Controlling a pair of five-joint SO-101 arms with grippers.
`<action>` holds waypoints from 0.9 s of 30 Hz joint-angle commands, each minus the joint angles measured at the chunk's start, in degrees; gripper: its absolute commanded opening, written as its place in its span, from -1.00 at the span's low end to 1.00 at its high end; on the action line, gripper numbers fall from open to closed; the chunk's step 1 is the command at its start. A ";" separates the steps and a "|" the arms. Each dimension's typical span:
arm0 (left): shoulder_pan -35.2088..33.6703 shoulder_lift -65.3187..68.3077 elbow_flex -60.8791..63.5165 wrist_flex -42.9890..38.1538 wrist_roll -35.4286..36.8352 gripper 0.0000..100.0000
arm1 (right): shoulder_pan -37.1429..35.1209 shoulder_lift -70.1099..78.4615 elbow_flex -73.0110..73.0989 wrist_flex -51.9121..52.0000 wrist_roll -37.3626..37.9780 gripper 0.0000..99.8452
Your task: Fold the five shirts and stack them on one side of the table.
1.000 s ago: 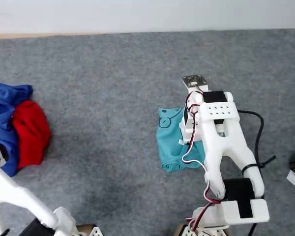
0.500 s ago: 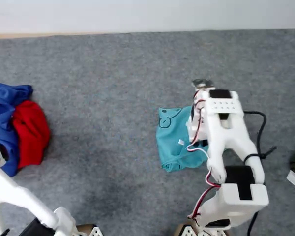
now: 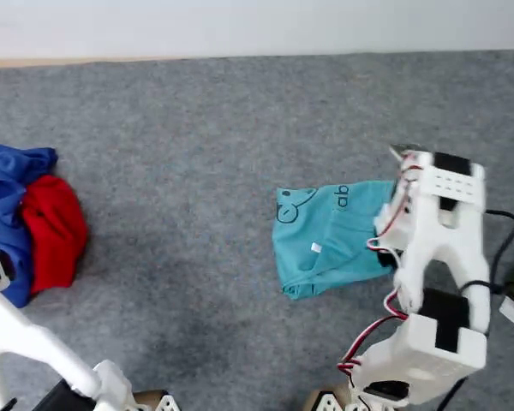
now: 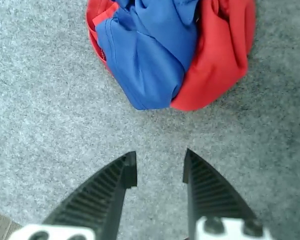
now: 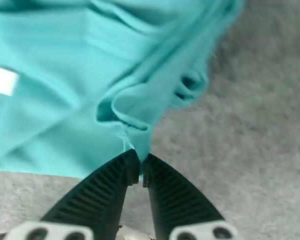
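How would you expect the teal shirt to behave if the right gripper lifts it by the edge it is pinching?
Probably floppy: the teal shirt bunches into soft folds where the right gripper pinches it. It looks thin, so it is likely light and apt to drape. The fuzzy grey table cover may drag on it.

Grey carpet-like fabric covers the table [image 3: 171, 154], whose far edge meets a thin tan strip [image 3: 60, 61] and a plain pale wall [image 3: 240, 24], evenly lit.

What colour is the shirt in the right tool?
Teal: the crumpled teal cloth shirt shows best in the right wrist view.
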 commanded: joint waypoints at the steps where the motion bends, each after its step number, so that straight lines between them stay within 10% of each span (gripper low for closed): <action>1: 0.44 -1.93 -0.84 0.79 -0.26 -0.69 | 4.97 -4.35 -2.29 0.92 3.34 -0.97; 15: 3.08 -2.02 -0.92 0.79 -0.18 -0.69 | 7.96 -12.26 -2.46 5.23 3.60 -0.53; 27: 2.90 -2.02 -0.92 0.88 -0.18 -0.69 | -13.23 -15.16 -2.55 -5.49 3.25 -0.71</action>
